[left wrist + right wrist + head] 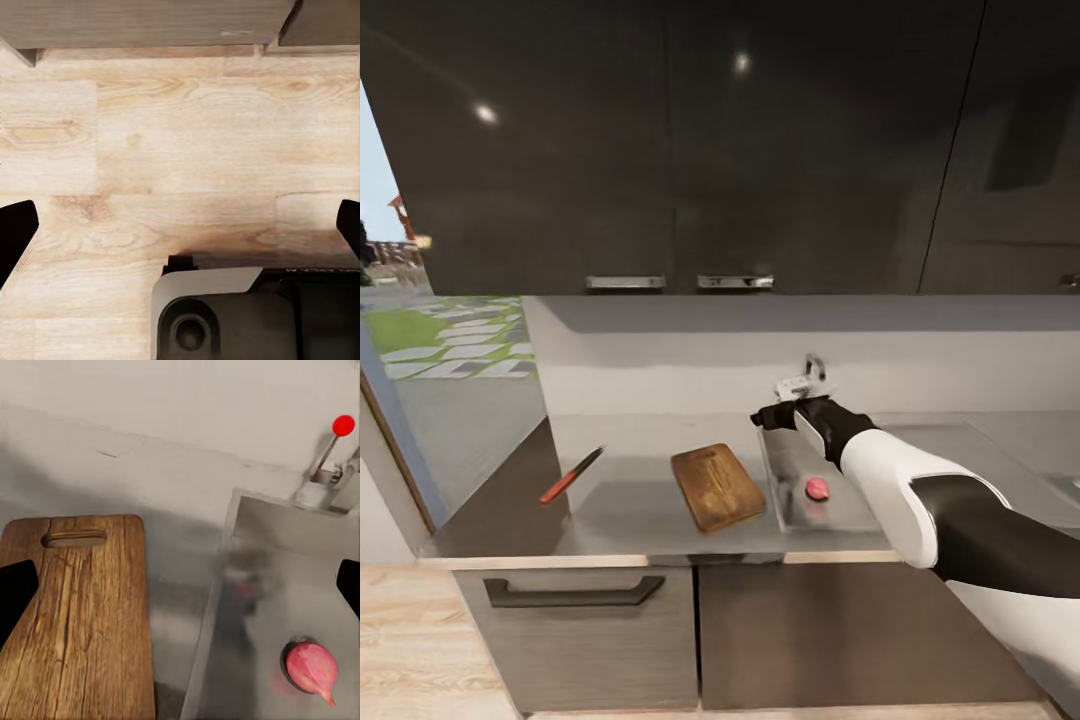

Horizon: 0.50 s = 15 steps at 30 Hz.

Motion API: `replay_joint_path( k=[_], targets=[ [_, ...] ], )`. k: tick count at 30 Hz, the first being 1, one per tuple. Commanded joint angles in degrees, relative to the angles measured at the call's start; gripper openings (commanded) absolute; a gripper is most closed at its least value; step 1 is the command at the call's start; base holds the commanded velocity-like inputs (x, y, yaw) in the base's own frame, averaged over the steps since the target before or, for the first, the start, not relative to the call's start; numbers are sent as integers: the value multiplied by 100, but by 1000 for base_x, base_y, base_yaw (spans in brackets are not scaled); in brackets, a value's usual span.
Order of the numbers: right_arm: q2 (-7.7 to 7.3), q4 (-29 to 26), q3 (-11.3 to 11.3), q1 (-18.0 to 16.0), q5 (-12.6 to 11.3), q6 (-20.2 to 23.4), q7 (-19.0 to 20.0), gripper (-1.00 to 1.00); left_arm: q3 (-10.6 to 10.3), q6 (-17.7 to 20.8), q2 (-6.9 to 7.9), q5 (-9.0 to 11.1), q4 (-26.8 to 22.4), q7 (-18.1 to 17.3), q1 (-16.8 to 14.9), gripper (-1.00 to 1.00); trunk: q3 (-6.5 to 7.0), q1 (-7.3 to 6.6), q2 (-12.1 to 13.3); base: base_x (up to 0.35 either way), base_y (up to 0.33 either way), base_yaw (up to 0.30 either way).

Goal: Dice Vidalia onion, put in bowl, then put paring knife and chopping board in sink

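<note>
The pink-red onion (817, 488) (311, 667) lies in the grey sink (788, 470) (255, 660). Left of the basin, the brown chopping board (717, 486) (75, 615) lies flat on the countertop (630, 500). The paring knife (571, 475), red-handled, rests further left near the counter's end. My right gripper (772, 415) (180, 592) hovers open above the sink's far left corner, behind and above the onion, with nothing between its fingers (15, 596). My left gripper (180, 232) is open over the wood floor. The bowl is out of view.
The chrome faucet (807, 380) with its red knob (343, 425) stands just behind my right gripper. Dark upper cabinets (680, 150) hang overhead. Lower cabinet fronts (580, 620) sit below the counter edge. My own base (225, 315) shows below the left gripper.
</note>
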Motion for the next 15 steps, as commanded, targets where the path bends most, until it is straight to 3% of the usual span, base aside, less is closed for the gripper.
replay_joint_path(
  k=[1,8,15],
  targets=[
    [0,18,15,0,68,-15,40,100,4,-3,0,2,-2,-3,0,100,-2,5,-3,305,93,0],
    [4,137,15,0,126,-161,91,100,4,-4,0,-1,-4,-3,0,100,-2,5,-3,302,98,25],
    [3,272,15,0,131,-191,94,100,4,-7,0,-4,3,-3,0,100,-26,5,-3,53,12,250]
  ],
)
